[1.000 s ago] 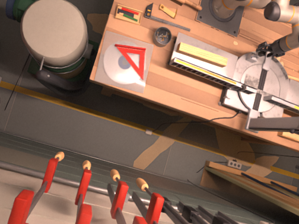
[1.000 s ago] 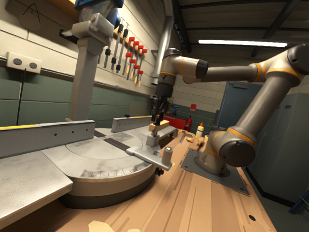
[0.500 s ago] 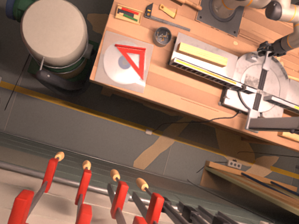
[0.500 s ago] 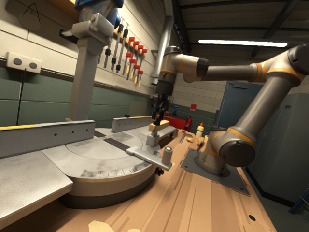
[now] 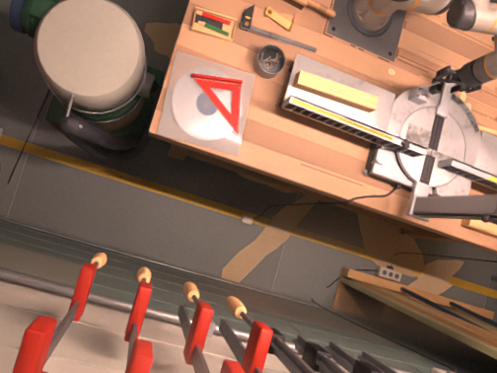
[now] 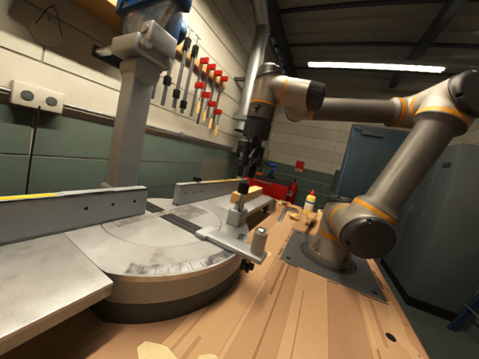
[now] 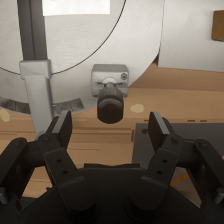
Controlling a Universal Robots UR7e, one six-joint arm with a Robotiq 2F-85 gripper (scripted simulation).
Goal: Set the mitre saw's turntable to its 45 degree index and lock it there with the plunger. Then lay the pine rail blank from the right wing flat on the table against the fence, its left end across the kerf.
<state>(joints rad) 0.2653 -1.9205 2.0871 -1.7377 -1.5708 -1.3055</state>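
The black plunger knob (image 7: 110, 107) (image 6: 243, 188) stands up from a grey housing (image 7: 109, 80) at the turntable's rim. My gripper (image 7: 109, 128) (image 6: 247, 166) (image 5: 446, 76) hangs directly above the knob, open and holding nothing. The round grey turntable (image 6: 154, 232) (image 5: 433, 133) carries a dark kerf slot (image 7: 32, 28), and its handle arm (image 6: 232, 241) ends in an upright grey grip (image 6: 258, 239). The pine rail blank (image 5: 336, 90) (image 6: 247, 193) lies on the right wing, in front of the fence (image 6: 209, 189).
The saw's column and head (image 6: 135, 89) rise behind the fence. My arm's base plate (image 6: 332, 262) sits on the bench beside the saw. Further along the bench are a red triangle (image 5: 222, 98) on a white disc, a small tin (image 5: 269, 60) and a square (image 5: 276, 29).
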